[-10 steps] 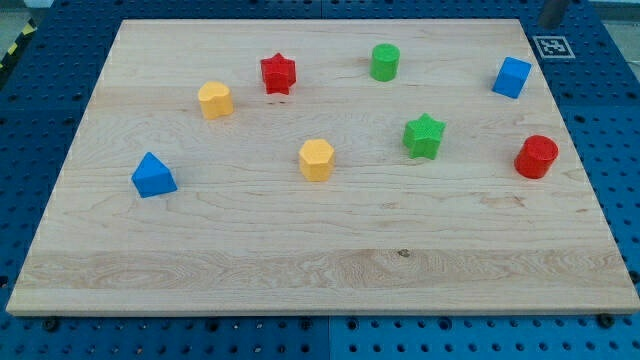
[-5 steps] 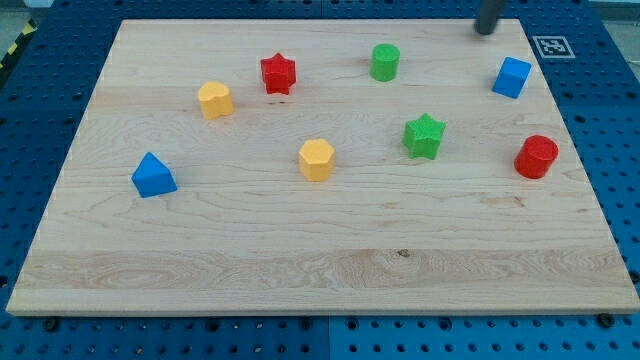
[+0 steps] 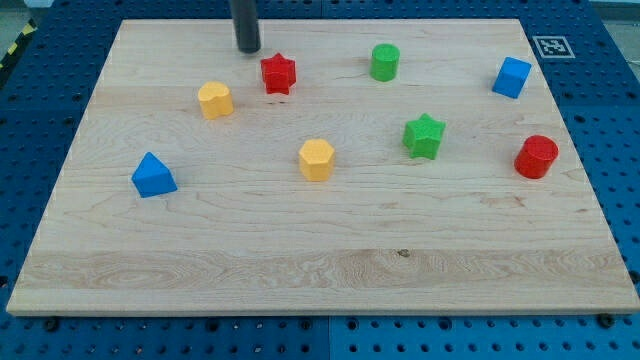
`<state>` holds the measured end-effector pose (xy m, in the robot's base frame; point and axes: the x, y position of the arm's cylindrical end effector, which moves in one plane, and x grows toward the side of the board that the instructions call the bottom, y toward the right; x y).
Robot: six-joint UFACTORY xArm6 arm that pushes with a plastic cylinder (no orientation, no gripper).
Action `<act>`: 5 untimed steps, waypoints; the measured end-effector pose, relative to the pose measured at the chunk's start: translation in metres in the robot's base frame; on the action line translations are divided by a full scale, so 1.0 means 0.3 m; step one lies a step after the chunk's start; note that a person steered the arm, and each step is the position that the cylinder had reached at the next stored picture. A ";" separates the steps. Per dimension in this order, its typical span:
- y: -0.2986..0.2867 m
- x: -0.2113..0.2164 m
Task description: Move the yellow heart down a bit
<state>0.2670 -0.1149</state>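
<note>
The yellow heart (image 3: 214, 100) lies on the wooden board (image 3: 320, 250) at the upper left. My tip (image 3: 248, 49) stands near the board's top edge, above and a little to the right of the yellow heart, apart from it. It is just left of and above the red star (image 3: 278, 74), not touching it.
A yellow hexagon (image 3: 316, 159) lies mid-board, a blue triangle (image 3: 153, 175) at the left. A green cylinder (image 3: 385, 62), a green star (image 3: 424, 136), a blue cube (image 3: 511, 77) and a red cylinder (image 3: 536, 156) lie on the right half. A marker tag (image 3: 550, 46) sits off the board's top right corner.
My tip has moved far to the left along the board's top edge, from the top right corner to just above the red star. No block has moved.
</note>
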 end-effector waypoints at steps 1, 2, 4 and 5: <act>-0.042 0.138; -0.003 0.288; 0.058 0.385; -0.082 0.303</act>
